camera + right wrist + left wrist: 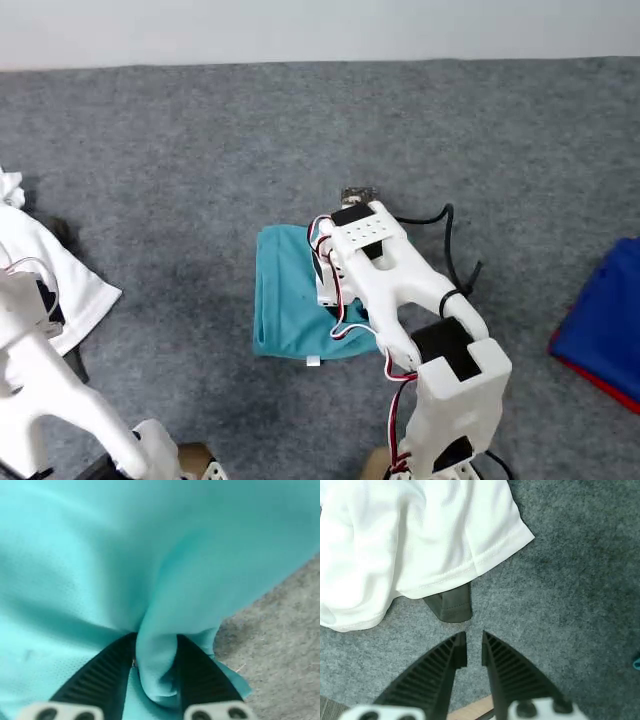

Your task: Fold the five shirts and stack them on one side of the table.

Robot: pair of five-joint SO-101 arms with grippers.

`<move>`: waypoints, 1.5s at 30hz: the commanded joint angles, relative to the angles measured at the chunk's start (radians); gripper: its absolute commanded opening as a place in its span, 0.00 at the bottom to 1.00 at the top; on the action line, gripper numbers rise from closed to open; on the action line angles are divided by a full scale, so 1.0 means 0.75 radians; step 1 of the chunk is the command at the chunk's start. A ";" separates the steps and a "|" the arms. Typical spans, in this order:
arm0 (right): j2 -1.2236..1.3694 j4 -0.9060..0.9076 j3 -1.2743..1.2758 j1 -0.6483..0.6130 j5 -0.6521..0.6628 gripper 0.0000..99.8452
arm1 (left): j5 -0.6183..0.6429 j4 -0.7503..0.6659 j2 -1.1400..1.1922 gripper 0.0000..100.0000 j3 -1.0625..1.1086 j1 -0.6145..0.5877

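Item 1, right gripper [155, 642]: closed on a pinched ridge of the teal shirt [150, 555], cloth bunched between the two black fingers [100, 672]. Item 2, teal shirt [285, 295]: mid-table, lying as a rough rectangle with a small white tag at its near edge; the right arm [400, 290] leans over the half on that arm's side. It appears partly folded, with this fold in hand. Item 3, left gripper [474, 647]: well off to the left-arm side of the teal shirt, raised well over the grey table [200, 140], tips parted by a narrow slit, nothing held. Item 4, white shirt [410, 540]: just beyond the left gripper and well apart from the teal shirt, loose and rumpled, not folded. Item 5, dark garment [451, 605]: a corner shows from under the white shirt's hem. Item 6, blue shirt [605, 315]: at the table edge on the right-arm side of the teal shirt, lying flat over a red layer [600, 385]; whether these two are folded cannot be told. Status, as judged: one shirt under work, at least two untouched, and a stack possibly begun on the blue side, so most of the task is left.
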 commanded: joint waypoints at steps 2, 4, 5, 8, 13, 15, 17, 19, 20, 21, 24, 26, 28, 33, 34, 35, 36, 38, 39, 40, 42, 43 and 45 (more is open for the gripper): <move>0.038 -0.001 -0.006 0.019 0.014 0.01 | 0.002 0.012 -0.043 0.06 -0.011 0.010; -0.017 0.032 -0.004 0.050 0.014 0.01 | 0.002 0.012 -0.043 0.06 -0.011 0.010; -0.056 0.056 -0.006 0.069 0.016 0.01 | 0.002 0.012 -0.043 0.06 -0.011 0.010; -0.193 0.116 -0.004 0.134 0.121 0.01 | 0.002 0.012 -0.043 0.06 -0.011 0.010; -0.339 0.056 -0.010 0.345 0.426 0.01 | 0.002 0.012 -0.043 0.06 -0.011 0.010; -0.343 -0.011 -0.010 0.425 0.624 0.01 | 0.002 0.012 -0.041 0.06 -0.011 0.010; -0.332 -0.075 -0.010 0.498 0.820 0.01 | 0.000 0.012 -0.039 0.06 -0.011 0.010; -0.314 -0.134 -0.012 0.557 1.011 0.01 | 0.000 0.012 -0.035 0.06 -0.011 0.010; -0.304 -0.163 -0.012 0.586 1.107 0.01 | 0.000 0.012 -0.033 0.06 -0.011 0.010; -0.294 -0.195 -0.012 0.617 1.203 0.01 | 0.000 0.012 -0.033 0.06 -0.011 0.010; -0.273 -0.308 -0.012 0.709 1.500 0.01 | 0.000 0.012 -0.033 0.06 -0.011 0.010; -0.271 -0.388 -0.012 0.762 1.665 0.01 | -0.037 0.012 -0.033 0.06 -0.011 0.010; -0.269 -0.465 -0.012 0.803 1.780 0.01 | -0.076 0.012 -0.033 0.06 -0.011 0.010; -0.271 -0.537 -0.012 0.815 1.819 0.02 | -0.094 0.000 -0.039 0.06 -0.009 0.010; -0.279 -0.531 -0.012 0.813 1.811 0.04 | -0.094 -0.008 -0.039 0.06 -0.007 0.010; -0.285 -0.527 -0.012 0.809 1.800 0.08 | -0.094 -0.010 -0.039 0.06 -0.007 0.010; -0.287 -0.521 -0.012 0.809 1.768 0.12 | -0.094 -0.014 -0.039 0.06 -0.007 0.010; -0.312 -0.478 -0.031 0.811 1.649 0.20 | -0.094 -0.014 -0.039 0.06 -0.007 0.010; -0.330 -0.447 -0.043 0.811 1.592 0.23 | -0.094 -0.014 -0.039 0.06 -0.007 0.010; -0.347 -0.412 -0.059 0.809 1.543 0.25 | -0.094 -0.014 -0.041 0.06 -0.007 0.010; -0.384 -0.349 -0.100 0.799 1.461 0.26 | -0.094 -0.014 -0.041 0.06 -0.007 0.010; -0.402 -0.322 -0.119 0.789 1.422 0.26 | -0.094 -0.014 -0.041 0.06 -0.007 0.010; -0.433 -0.261 -0.145 0.758 1.311 0.26 | -0.094 -0.014 -0.035 0.06 -0.009 0.010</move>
